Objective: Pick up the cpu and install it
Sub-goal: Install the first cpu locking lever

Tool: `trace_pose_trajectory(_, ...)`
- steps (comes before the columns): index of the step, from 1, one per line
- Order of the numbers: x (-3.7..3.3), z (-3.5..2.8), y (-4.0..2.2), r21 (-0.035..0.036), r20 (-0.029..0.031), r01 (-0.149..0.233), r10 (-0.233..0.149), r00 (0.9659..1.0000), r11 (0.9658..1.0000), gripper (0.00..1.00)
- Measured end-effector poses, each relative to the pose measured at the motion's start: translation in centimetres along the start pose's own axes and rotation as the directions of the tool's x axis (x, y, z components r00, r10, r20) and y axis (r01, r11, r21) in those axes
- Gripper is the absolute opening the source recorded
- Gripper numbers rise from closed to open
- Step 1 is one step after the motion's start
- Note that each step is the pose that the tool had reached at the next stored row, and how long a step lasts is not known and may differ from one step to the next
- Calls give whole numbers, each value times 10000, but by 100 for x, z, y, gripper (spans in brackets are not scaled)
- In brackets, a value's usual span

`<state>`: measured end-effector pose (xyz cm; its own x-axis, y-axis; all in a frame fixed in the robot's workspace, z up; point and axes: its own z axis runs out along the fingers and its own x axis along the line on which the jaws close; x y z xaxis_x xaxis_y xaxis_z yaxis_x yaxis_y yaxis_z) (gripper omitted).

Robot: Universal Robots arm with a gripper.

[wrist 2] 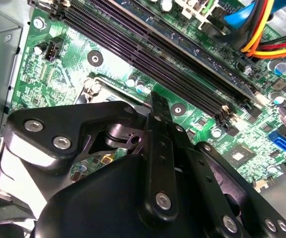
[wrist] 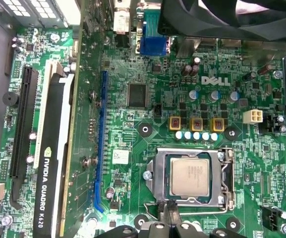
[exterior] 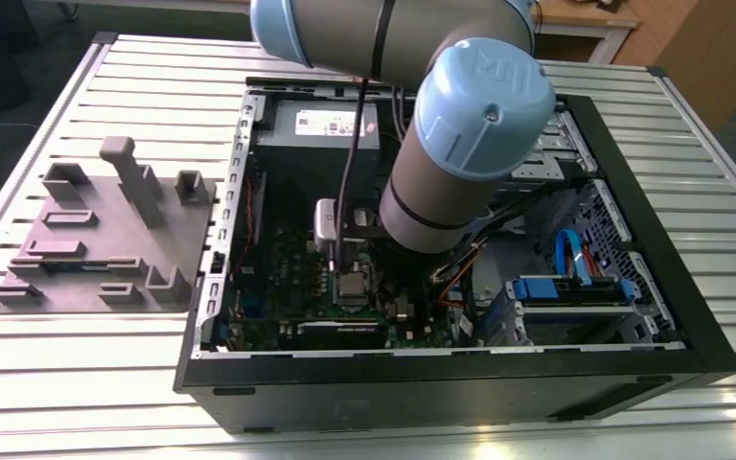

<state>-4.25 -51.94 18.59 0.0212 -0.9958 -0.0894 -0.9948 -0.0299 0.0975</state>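
Within mobo socket (wrist: 160,171): cpu (wrist: 195,177), claw (wrist: 168,214) adj.

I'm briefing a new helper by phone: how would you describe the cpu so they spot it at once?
Look inside the open black computer case at the green board. On it sits a square metal frame, and the cpu lies inside it. It is the only flat, silvery-grey square; nearby chips are small and black.

Grey arm (exterior: 435,196), pale-blue joint caps (exterior: 483,105), black claw (wrist 2: 156,106) with silver screws (wrist 2: 163,200).
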Motion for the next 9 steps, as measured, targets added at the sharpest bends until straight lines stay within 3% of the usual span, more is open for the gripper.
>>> trace_pose_trajectory(9,1,1,-18,4,8,3,-3,10000,10000,10)
